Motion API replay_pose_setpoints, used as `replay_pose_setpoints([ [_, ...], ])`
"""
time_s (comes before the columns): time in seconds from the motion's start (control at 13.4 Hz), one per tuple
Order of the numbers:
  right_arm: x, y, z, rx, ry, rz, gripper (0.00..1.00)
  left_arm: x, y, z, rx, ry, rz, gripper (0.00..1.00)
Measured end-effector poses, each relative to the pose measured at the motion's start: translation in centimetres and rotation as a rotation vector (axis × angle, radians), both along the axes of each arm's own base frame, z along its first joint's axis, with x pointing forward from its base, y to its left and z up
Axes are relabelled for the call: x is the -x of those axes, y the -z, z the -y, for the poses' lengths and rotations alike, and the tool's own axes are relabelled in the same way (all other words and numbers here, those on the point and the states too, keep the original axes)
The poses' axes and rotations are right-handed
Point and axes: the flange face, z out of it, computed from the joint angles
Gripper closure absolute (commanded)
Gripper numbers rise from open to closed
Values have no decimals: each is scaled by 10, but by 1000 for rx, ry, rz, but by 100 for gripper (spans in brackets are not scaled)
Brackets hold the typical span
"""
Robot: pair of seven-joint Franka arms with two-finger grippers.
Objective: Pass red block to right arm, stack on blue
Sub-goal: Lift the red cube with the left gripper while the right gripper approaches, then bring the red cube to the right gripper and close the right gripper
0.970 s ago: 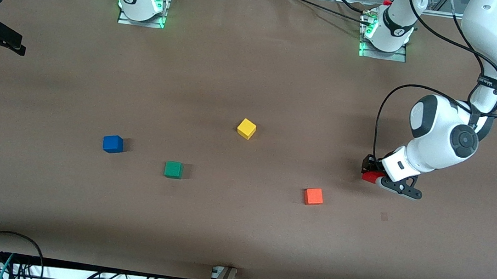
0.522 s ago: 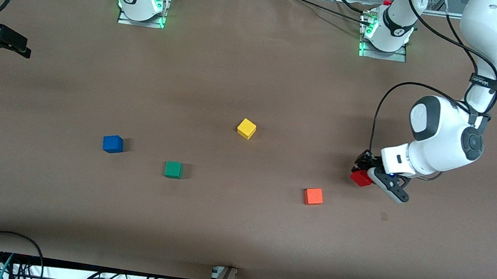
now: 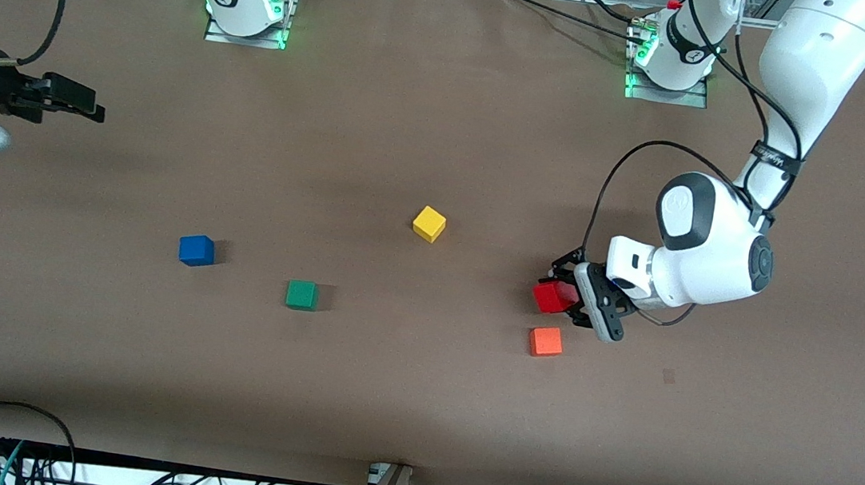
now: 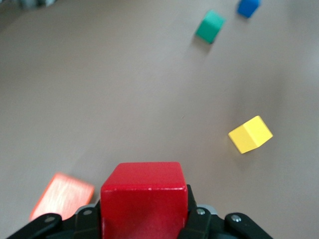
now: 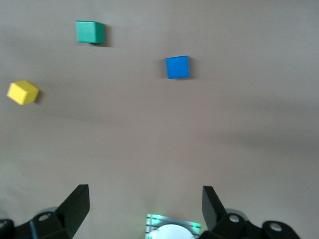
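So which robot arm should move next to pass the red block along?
The left one, probably. Its left gripper is shut on the red block, held up above the orange block. The right gripper hangs open at its own end of the table, too far away to take it yet.

The left gripper [image 3: 565, 295] is clamped on the red block [image 3: 552, 296], up over the worktop [image 3: 416, 401] at the left arm's end; the orange block [image 3: 546, 341] sits on the worktop just nearer the front camera; the yellow block [image 3: 429, 223] sits mid-worktop, farthest from the front camera; the green block [image 3: 301, 295] and the blue block [image 3: 196, 250] lie toward the right arm's end, blue outermost; the right gripper [image 3: 66, 99] hangs, jaws spread, over that end.
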Motion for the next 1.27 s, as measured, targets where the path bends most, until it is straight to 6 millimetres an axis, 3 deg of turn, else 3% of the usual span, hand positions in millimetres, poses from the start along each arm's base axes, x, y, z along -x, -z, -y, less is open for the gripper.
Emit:
replay_pose_setpoints([
  [0.22,-16,38,-16,-142,14,-68,0,4,7,22,227,110,159,78],
  [0.52,-35,82,-47,-406,47,-151,0,15,16,56,384,173,318,77],
  [0.9,-60,150,-79,-799,38,-209,0,15,-12,102,540,126,395,77],
  [1.27,-72,225,-96,-1092,61,-211,0,25,-24,139,655,77,468,82],
])
